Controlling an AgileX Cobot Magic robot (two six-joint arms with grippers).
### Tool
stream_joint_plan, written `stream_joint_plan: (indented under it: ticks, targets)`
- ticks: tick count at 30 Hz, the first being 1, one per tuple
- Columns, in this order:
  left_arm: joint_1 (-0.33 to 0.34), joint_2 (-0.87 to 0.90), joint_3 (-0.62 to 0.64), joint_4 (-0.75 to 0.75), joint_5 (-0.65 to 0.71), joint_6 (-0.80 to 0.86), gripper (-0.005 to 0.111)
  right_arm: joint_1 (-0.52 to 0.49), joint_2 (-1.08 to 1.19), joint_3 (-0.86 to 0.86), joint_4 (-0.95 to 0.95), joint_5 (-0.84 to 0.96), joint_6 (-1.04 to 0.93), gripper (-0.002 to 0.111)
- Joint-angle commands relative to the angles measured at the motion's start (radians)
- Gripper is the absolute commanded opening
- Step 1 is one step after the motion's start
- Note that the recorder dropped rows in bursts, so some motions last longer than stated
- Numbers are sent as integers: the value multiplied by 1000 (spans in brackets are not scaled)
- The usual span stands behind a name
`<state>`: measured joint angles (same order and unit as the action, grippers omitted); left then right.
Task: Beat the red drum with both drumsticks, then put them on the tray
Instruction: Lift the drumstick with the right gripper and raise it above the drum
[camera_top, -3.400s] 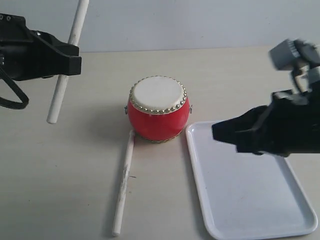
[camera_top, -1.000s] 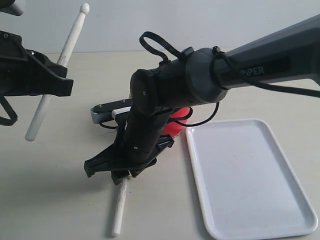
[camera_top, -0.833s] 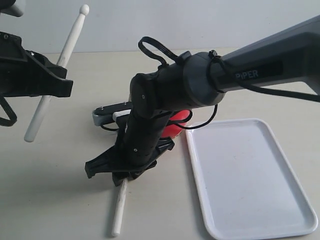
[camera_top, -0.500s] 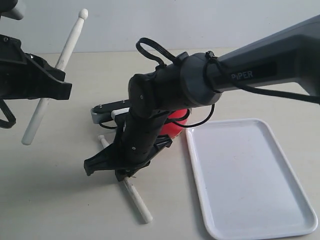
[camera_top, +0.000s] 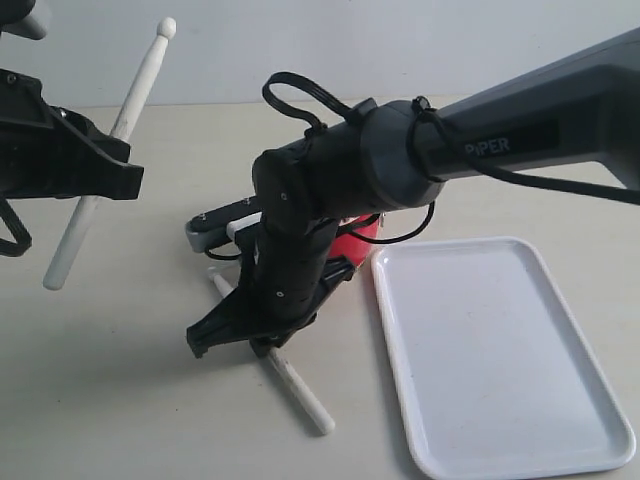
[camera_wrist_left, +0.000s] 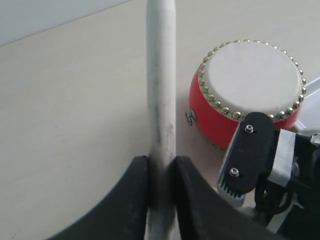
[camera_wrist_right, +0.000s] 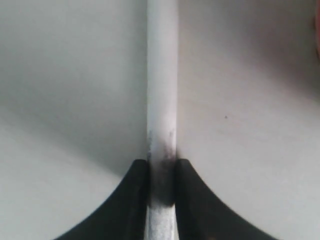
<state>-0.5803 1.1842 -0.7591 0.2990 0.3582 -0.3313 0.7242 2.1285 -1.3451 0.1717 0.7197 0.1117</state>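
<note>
**Exterior view: second drumstick now in the right arm's grip**

The right fingers are now closed to a narrow gap on the second drumstick, pinching it at a dark scuffed patch. 1 second ago they stood wider, straddling the stick as it lay pointing toward the camera. Now it lies at a slant, its near end swung toward the tray. I cannot tell whether it has left the worktop.

Both sticks now look held, so beating can likely begin once this one is raised.

The left fingers clamp the first drumstick as before, tilted and raised to the left of the red drum. The drum sits just left of the empty tray, mostly hidden behind the right arm.

3.4 seconds ago the right arm hovered over the tray, and the second stick lay untouched beside the drum.
</note>
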Motion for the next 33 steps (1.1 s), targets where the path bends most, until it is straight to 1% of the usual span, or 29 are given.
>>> stream_joint_plan:
  ticks: [1,5,9,11,13,15,17,20,22,28,31,33]
  targets:
    - [2,-7,2,4,-19,-8,0,-4,-43,20,40,97,-96,0]
    - [2,-7,2,4,-19,-8,0,-4,-117,20,61,132,-176,0]
    - [2,-7,2,4,-29,-8,0,-4,-227,20,15,222,-220,0]
    - [2,-7,2,4,-29,-8,0,-4,-295,20,-85,272,-214,0]
    - [2,-7,2,4,-36,-8,0,-4,-364,20,-236,302,-150,0]
    - [2,-7,2,5,-38,12,0,-4,-444,20,-473,325,-10,0]
    - [2,-7,2,5,-20,75,0,-4,-504,20,-668,354,103,0]
    - [-2,8,2,5,14,192,0,-4,-533,22,-835,403,117,0]
    - [-18,29,2,5,17,262,0,-4,-527,22,-859,421,117,0]
    - [-109,101,2,16,36,408,0,-4,-489,77,-861,412,90,0]
    - [-111,135,2,38,44,403,0,-4,-476,137,-861,365,101,0]
    - [-111,159,-29,52,74,400,0,-4,-476,189,-872,285,126,0]
